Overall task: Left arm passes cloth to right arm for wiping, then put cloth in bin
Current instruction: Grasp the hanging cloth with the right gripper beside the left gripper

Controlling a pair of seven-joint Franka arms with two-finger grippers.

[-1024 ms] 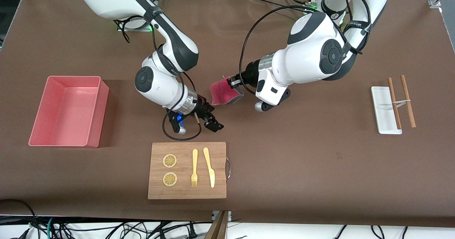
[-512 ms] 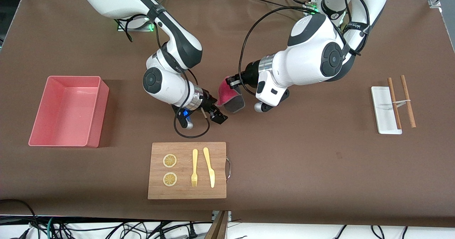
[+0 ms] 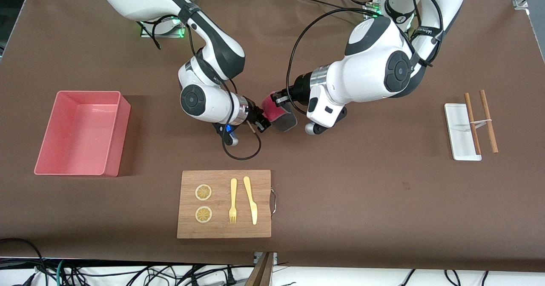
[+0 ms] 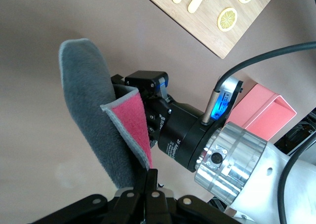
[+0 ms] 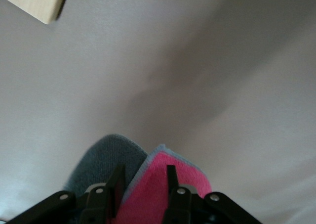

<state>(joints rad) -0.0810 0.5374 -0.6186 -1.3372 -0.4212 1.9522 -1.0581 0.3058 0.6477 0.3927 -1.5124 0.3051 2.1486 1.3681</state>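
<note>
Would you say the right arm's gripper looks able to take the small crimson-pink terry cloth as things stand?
Probably yes: the right gripper already has its fingers around an edge of the small crimson-pink terry cloth, which the left gripper holds up above the table; nothing sits between them.

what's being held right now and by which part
The cloth, above the table. The left end effector pinches one edge; the right end effector straddles the hanging pink fold.

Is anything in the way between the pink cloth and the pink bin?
Nothing visible on the table blocks the way. The cloth hangs between the left gripper and the right gripper, and only bare table lies from there to the bin. The right arm's own elbow is on that side.
</note>
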